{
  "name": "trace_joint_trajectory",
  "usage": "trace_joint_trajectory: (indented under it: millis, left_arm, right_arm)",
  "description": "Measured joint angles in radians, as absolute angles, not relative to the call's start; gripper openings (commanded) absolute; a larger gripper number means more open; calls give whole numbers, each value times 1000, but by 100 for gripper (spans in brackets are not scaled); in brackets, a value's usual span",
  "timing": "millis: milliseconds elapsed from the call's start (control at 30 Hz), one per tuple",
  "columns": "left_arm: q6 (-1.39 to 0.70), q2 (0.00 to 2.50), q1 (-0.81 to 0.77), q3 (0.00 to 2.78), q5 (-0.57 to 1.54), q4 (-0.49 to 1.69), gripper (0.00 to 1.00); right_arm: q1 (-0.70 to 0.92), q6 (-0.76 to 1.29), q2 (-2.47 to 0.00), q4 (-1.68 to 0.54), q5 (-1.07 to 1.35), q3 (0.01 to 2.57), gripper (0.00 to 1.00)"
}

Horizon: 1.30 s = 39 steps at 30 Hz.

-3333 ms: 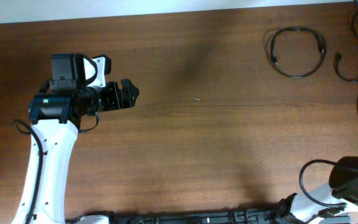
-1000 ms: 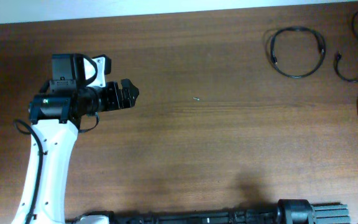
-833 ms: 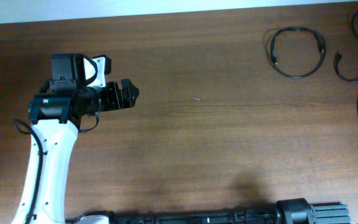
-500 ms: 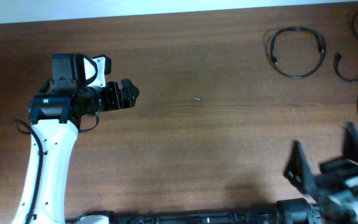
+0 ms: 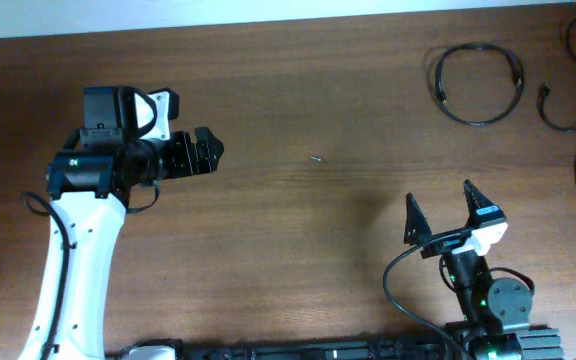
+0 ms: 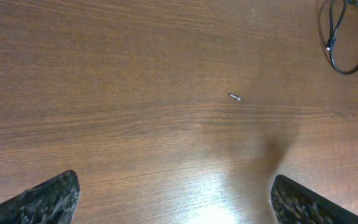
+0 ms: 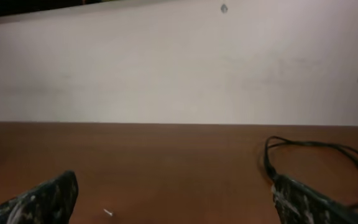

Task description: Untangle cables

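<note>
Seen from overhead, the left gripper (image 5: 206, 152) sits at the table's (image 5: 298, 250) 9 o'clock, its fingers spread and empty, with a tiny speck (image 5: 315, 158) toward its 3 o'clock. The right gripper (image 5: 440, 207), near 5 o'clock, has its fingers splayed wide and grasps nothing. The cables (image 5: 478, 123) lie as separate black loops at the table's 1 to 3 o'clock, well apart from both grippers; the nearest loop is at the right gripper's 12 to 1 o'clock.
</note>
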<state>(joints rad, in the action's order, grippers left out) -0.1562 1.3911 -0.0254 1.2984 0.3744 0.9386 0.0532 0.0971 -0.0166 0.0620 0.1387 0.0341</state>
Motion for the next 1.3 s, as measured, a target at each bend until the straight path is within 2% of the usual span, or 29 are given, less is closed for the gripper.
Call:
trace_joint_trajectory:
  millis: [333,967,1067,1300]
  left_arm:
    - [-156,1391,-25,1298,374,939,99]
    - [-156,1380,-26,1298,374,939,99]
    - [-156,1308,-26,1298,374,939,99]
    - [-156,920,-26,1299,374,939,99]
  right_arm:
    - [53,42,-19,-60,128,10,99]
    - [53,41,-19,-60,128,10,99]
    - [53,40,-19,-60,128,10,99]
    - [53,41,-19,-60,128,10,99]
